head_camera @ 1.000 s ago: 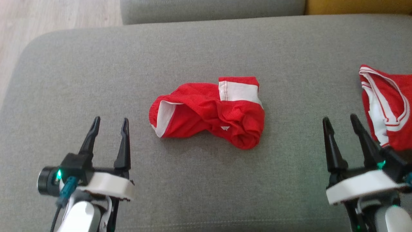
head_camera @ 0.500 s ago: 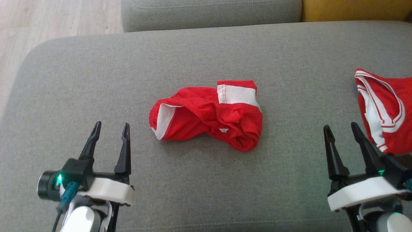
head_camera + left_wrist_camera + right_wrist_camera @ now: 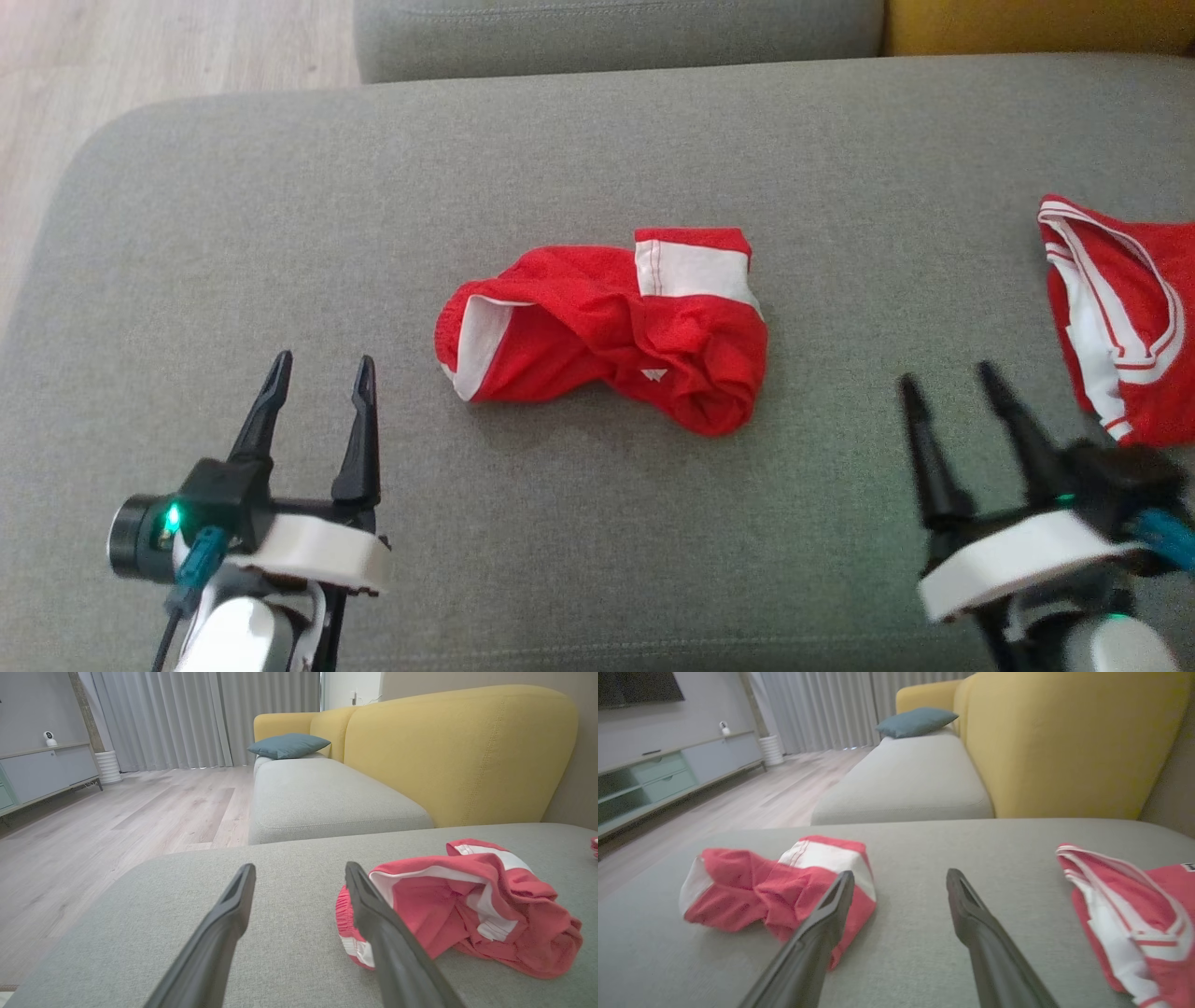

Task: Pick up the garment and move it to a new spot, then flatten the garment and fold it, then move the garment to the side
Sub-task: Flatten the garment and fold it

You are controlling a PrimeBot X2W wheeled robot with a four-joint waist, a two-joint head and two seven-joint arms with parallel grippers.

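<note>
Red garment (image 3: pixel 607 327) with white panels, grey cushion (image 3: pixel 597 149), yellow sofa back (image 3: pixel 458 751).

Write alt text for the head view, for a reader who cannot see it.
A crumpled red and white garment lies mid-cushion on a grey sofa. The left gripper, open, is at lower left; the right gripper, open, at lower right near a second red garment.

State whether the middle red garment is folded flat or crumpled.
Crumpled: the red garment lies bunched in uneven wrinkles on the grey cushion.
</note>
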